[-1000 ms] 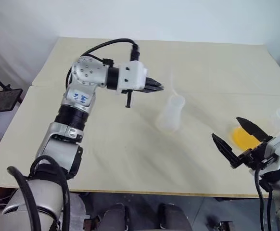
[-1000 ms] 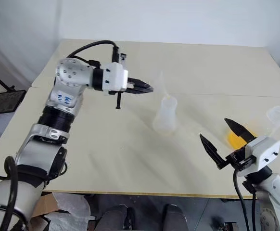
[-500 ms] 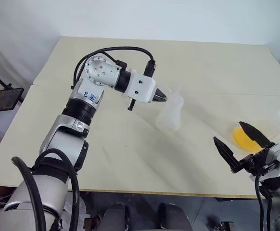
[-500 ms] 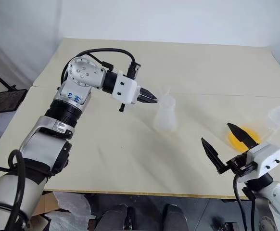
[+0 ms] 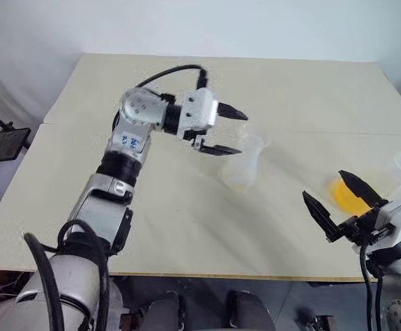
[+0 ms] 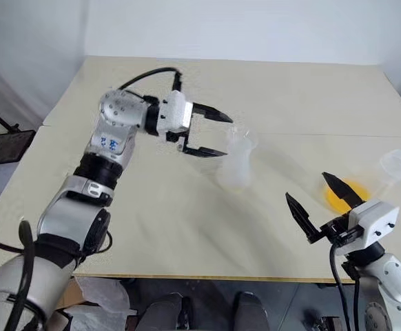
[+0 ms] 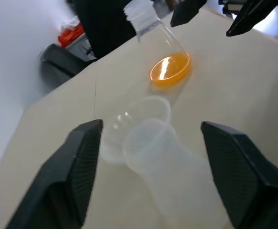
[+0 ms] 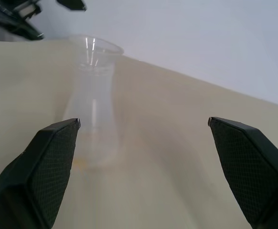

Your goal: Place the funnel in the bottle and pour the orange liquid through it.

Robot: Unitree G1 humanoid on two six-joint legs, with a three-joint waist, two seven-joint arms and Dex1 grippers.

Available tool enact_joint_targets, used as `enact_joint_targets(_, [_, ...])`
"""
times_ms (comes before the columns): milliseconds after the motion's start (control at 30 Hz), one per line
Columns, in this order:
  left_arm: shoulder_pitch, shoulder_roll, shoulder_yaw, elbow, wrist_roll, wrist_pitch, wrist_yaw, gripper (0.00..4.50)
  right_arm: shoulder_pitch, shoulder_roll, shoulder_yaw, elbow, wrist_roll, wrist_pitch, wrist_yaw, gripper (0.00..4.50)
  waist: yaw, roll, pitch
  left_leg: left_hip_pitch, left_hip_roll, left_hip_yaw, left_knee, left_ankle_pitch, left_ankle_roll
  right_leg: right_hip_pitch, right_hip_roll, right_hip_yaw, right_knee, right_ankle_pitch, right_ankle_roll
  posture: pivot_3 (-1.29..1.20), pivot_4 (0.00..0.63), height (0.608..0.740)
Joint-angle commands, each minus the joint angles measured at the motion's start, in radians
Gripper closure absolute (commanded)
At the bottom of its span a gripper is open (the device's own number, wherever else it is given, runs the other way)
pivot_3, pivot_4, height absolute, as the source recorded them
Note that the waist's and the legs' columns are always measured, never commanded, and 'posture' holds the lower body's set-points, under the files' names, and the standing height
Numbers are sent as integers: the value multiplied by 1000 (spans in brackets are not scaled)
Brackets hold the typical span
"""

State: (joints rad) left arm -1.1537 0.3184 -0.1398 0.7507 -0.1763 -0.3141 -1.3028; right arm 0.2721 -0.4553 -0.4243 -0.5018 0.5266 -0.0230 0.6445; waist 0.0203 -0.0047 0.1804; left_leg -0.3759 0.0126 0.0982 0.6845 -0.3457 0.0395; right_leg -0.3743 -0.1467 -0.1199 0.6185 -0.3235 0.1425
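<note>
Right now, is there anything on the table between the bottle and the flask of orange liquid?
No. In the left eye view, only bare table separates the bottle from the flask.

L end effector [image 5: 227,130] open, R end effector [image 5: 340,201] open

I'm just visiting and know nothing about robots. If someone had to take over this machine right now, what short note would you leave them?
Left hand: open, level with the funnel, fingers either side of it, holding nothing.
Right hand: open and empty, beside the flask.
Things: the funnel sits in the neck of the bottle, mid-table. The orange liquid is in the flask at the robot's right.
Done: funnel placed in the bottle.
Left: draw the left hand away, grip the flask, pour the liquid through the funnel.
</note>
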Motion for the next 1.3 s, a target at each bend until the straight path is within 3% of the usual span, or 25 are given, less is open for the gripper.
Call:
enact_joint_targets(33, [136, 46, 122, -155, -126, 133, 55, 17, 20, 30, -98, 18, 3, -59, -46, 0, 1, 0, 0, 0, 1, 0, 0, 0, 0, 0, -1, 0, 1, 0, 0, 0, 150, 740])
enact_joint_targets(367, [437, 171, 231, -423, -199, 334, 144, 17, 174, 156, -318, 111, 45, -175, -113, 0, 6, 0, 0, 0, 0, -3, 1, 0, 0, 2, -3, 0, 2, 0, 0, 0, 150, 740])
enact_joint_targets(600, [599, 186, 217, -591, -252, 440, 137, 17, 229, 227, -342, 140, 20, -218, -172, 0, -2, 2, -1, 3, 1, 0, 0, 0, 0, 1, -2, 4, 3, 0, -1, 0, 150, 740])
enact_joint_targets(900, [686, 190, 217, -702, -306, 540, 145, 17, 54, 40, -307, 178, 51, 60, -286, 0, -16, 3, -2, 5, 2, 3, 0, 0, 0, 0, -2, 9, 4, -1, -1, 0, 150, 740])
enact_joint_targets(1300, [729, 182, 220, -798, -339, 588, 182, 17, -241, -176, -276, 414, 55, 273, -269, 0, -19, 3, -2, 5, 2, 4, 0, 0, 0, 1, -2, 9, 4, -1, -1, 0, 150, 740])
